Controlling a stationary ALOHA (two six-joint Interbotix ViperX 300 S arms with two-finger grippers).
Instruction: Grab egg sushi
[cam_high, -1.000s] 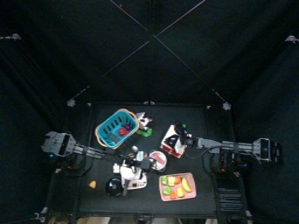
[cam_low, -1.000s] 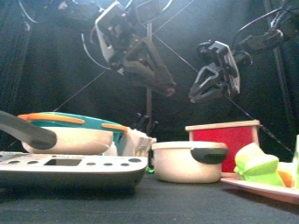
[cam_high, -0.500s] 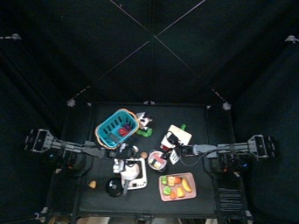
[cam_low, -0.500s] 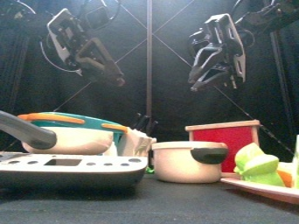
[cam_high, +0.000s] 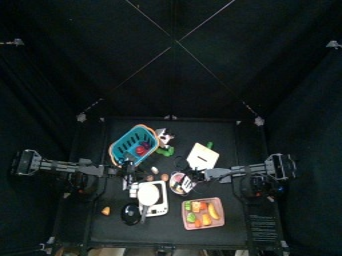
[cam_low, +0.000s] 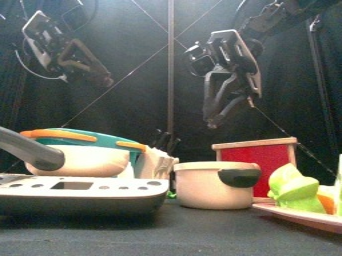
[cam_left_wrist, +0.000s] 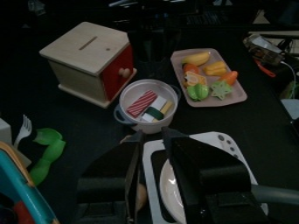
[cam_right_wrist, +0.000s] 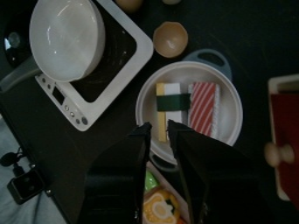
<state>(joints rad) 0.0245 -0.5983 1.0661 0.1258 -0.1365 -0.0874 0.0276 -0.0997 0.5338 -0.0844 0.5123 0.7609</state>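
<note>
The egg sushi (cam_right_wrist: 173, 98), yellow and white with a dark band, lies in a white pot (cam_right_wrist: 229, 87) beside a red-striped sushi (cam_right_wrist: 205, 101). In the left wrist view the egg sushi (cam_left_wrist: 163, 108) lies in the same pot (cam_left_wrist: 126, 91). The pot (cam_high: 181, 183) stands mid-table, also in the front view (cam_low: 214, 184). My right gripper (cam_right_wrist: 159, 140) hangs above the pot, jaws close together and empty; the front view shows it high (cam_low: 225, 85). My left gripper (cam_left_wrist: 147, 162) is raised at the left (cam_low: 60, 55), jaws together and empty.
A toy cooktop with a white saucepan (cam_high: 151, 196) stands left of the pot. A wooden box with a red side (cam_low: 261, 158) stands behind it. A tray of toy food (cam_high: 203, 212) lies at the front right. A teal basket (cam_high: 134, 145) stands at the back left.
The left gripper has swung up and to the left, away from the middle. The right gripper has moved left and lower, over the pot.
</note>
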